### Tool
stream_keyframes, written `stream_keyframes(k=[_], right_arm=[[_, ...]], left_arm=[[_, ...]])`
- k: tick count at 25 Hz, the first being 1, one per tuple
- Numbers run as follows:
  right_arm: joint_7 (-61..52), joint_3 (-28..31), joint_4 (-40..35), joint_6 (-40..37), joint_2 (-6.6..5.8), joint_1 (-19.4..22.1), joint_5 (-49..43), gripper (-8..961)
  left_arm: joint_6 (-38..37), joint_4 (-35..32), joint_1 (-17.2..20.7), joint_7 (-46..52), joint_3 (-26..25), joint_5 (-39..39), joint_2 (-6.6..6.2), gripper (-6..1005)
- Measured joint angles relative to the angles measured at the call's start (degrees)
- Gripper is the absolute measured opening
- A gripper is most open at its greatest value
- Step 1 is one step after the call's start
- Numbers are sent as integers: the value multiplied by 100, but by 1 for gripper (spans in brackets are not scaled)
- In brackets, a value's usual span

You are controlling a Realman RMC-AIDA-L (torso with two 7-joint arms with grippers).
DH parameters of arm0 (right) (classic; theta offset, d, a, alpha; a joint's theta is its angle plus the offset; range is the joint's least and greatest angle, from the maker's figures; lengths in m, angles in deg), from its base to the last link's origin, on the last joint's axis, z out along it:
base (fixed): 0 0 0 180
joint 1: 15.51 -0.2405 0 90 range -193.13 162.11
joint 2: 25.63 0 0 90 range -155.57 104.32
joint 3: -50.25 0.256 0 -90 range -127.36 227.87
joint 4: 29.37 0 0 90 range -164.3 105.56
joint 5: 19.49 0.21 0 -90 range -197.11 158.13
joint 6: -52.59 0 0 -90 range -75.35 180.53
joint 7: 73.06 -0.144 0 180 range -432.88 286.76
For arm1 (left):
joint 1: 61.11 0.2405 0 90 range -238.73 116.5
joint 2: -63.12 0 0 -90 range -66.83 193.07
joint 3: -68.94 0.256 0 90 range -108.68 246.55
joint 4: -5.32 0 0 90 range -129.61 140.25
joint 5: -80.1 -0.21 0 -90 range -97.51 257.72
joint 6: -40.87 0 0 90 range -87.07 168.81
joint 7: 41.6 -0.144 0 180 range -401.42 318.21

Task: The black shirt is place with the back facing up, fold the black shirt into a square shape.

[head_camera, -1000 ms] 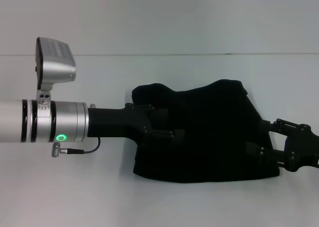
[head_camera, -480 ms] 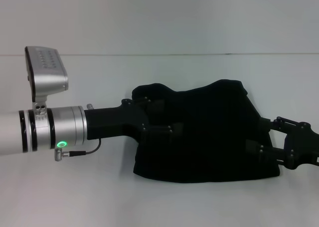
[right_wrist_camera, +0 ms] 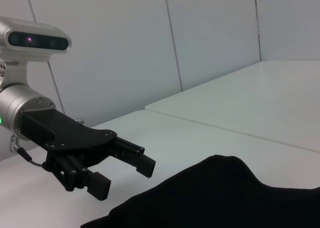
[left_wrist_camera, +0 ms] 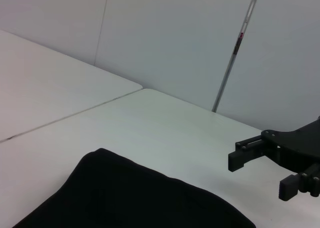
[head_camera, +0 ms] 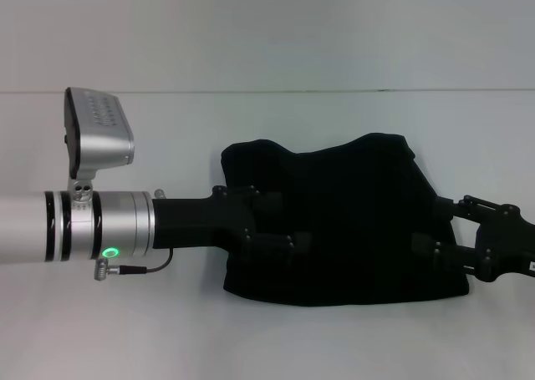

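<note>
Here the black shirt lies on the white counter, folded into a thick bundle that is not square, with a wavy far edge and a straighter near edge. The left claw reaches from the left side and hangs above the left part of the shirt; in the right wrist view its fingers are spread apart and hold nothing. The right claw comes from the right side, at the right edge of the shirt; in the left wrist view its fingers are also apart, with no cloth between them.
</note>
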Motion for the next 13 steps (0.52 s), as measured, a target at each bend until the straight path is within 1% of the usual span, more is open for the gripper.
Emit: stream_keyframes(k=[13], right_arm=[[-4,35,23,21,0,2,11,810]], left_arm=[[7,12,10,6,-6,-13,1,890]])
